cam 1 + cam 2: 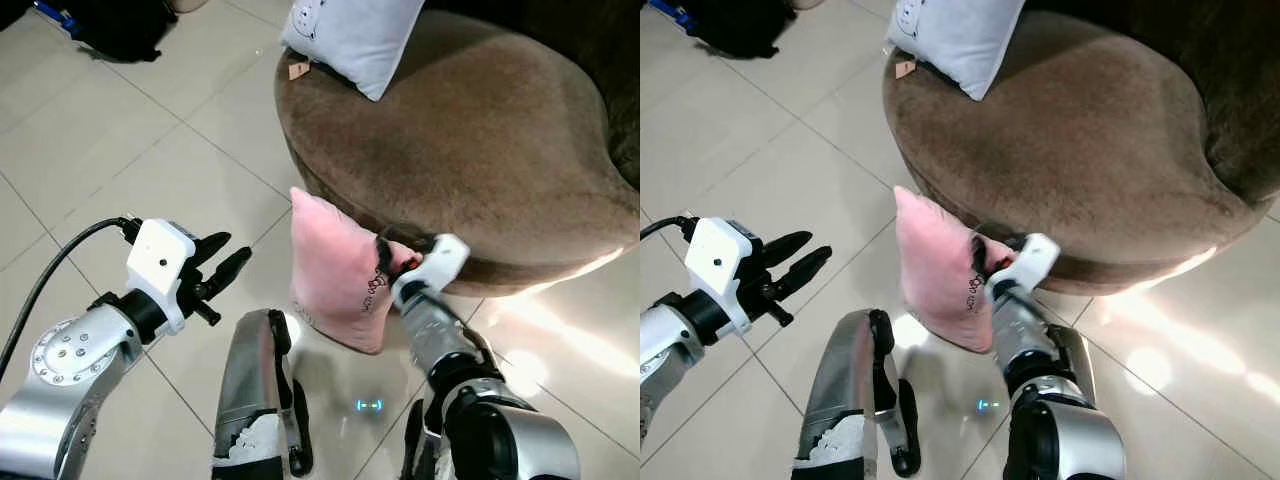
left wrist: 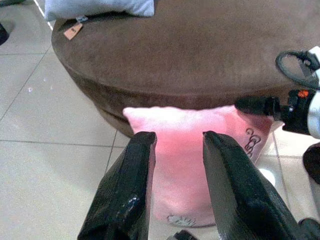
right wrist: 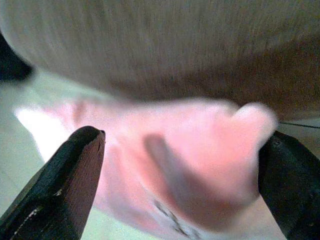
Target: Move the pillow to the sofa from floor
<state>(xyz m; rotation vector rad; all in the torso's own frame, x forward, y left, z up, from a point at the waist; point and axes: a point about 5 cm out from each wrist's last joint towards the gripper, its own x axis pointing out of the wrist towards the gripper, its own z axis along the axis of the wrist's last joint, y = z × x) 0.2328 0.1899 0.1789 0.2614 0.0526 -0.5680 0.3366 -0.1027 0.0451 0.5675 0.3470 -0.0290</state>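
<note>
A pink pillow (image 1: 335,270) stands on edge on the tiled floor, leaning against the side of the round brown sofa (image 1: 480,130). My right gripper (image 1: 385,258) is at the pillow's upper right edge. In the right wrist view the right gripper (image 3: 182,137) is open, its fingers spread wide, with the pillow's (image 3: 170,165) top between them and one corner against a finger. My left gripper (image 1: 225,262) hovers open to the left of the pillow, apart from it. Seen from the left wrist, the left gripper (image 2: 179,137) points at the pillow (image 2: 180,165).
A pale blue pillow (image 1: 355,35) lies on the sofa's far left part. A black bag (image 1: 125,25) sits on the floor at the far left. My own leg (image 1: 255,390) stands just in front of the pink pillow. Open tiled floor (image 1: 120,150) lies to the left.
</note>
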